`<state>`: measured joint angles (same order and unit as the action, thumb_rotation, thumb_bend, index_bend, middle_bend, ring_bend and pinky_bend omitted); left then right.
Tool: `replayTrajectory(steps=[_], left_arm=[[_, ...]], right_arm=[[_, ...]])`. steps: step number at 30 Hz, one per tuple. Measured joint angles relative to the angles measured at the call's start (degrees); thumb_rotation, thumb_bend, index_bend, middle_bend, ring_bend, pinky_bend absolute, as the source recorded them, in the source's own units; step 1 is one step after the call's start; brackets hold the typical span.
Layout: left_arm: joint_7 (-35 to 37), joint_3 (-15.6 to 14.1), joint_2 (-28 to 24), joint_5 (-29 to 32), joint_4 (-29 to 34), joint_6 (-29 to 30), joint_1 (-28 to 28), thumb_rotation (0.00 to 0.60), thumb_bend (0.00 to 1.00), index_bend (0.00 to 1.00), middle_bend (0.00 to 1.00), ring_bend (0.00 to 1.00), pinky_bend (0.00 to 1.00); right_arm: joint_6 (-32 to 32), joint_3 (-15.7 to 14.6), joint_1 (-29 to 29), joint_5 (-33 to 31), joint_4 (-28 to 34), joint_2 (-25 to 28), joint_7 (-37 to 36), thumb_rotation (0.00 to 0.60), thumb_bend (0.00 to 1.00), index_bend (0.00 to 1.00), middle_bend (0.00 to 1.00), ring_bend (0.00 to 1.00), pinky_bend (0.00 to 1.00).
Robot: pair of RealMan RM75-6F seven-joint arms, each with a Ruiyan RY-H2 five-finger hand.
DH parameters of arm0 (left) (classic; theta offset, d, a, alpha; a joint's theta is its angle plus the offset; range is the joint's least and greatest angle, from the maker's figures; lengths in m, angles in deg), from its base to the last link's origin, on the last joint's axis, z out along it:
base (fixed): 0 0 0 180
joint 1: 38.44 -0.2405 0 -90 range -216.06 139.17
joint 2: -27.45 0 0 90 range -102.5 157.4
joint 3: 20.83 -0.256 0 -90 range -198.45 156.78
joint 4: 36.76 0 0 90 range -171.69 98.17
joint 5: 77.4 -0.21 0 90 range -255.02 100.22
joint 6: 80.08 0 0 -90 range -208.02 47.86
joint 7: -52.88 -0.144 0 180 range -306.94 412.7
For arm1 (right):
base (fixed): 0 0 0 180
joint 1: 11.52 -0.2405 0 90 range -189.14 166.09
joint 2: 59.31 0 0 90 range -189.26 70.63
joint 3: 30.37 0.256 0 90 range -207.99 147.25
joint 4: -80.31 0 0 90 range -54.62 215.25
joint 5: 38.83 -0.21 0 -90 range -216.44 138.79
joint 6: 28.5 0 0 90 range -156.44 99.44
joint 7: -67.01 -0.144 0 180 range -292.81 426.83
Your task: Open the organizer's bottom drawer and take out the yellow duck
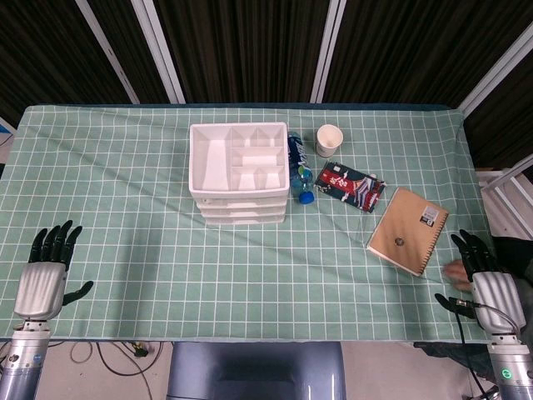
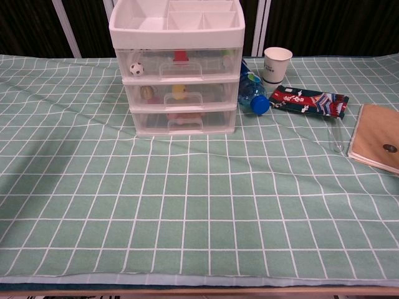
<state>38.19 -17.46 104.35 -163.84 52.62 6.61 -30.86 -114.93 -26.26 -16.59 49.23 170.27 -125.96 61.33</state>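
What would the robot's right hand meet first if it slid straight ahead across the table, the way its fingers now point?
Probably the spiral notebook: the right hand hovers near the table's front edge, fingers pointing up and slightly left toward the notebook's near corner. Its exact heading is hard to judge, so it may slip just past.

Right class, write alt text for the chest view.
A white three-drawer organizer, all drawers closed, stands on a green checked tablecloth. To its right lie a water bottle, paper cup, patterned packet and brown notebook.
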Motion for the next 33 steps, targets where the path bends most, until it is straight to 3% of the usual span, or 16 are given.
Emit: replayTrajectory(steps=[23,24,26,28,29,33], left_arm=[[0.62,0.29,0.02,0.58,0.33,-1.04,0.51,0.6,0.03,0.0,0.0,0.0,0.02],[0.56,0.29,0.04,0.49,0.41,-1.1,0.61,0.6,0.04,0.0,0.01,0.01,0.05],[0.42,0.37,0.11,0.22,0.8,-1.25,0.92,0.6,0.09,0.0,0.14,0.15,0.29],[0.36,0.59,0.2,-0.19,1.25,-1.31,1.32,0.6,0.18,0.0,0.43,0.46,0.6],[0.33,0.82,0.29,-0.51,1.48,-1.28,1.61,0.6,0.22,0.0,0.54,0.58,0.71],[0.56,2.05,0.86,-0.76,3.5,-2.08,3.13,0.6,0.32,0.0,0.75,0.79,0.91]], right_arm=[[0.85,0.09,-0.12,-0.98,0.4,0.03,0.4,0.6,0.0,0.0,0.0,0.0,0.22],[0.88,0.09,-0.1,-1.02,0.39,0.07,0.26,0.6,0.0,0.0,0.0,0.0,0.22],[0.89,0.1,-0.06,-1.1,0.36,0.19,0.01,0.6,0.0,0.0,0.0,0.0,0.22],[0.87,0.11,-0.02,-1.13,0.31,0.32,-0.33,0.6,0.0,0.0,0.0,0.0,0.22],[0.88,0.1,-0.01,-1.14,0.29,0.36,-0.47,0.6,0.0,0.0,0.0,0.0,0.22],[0.94,-0.01,0.02,-1.0,0.37,0.49,-0.8,0.6,0.0,0.0,0.0,0.0,0.22]])
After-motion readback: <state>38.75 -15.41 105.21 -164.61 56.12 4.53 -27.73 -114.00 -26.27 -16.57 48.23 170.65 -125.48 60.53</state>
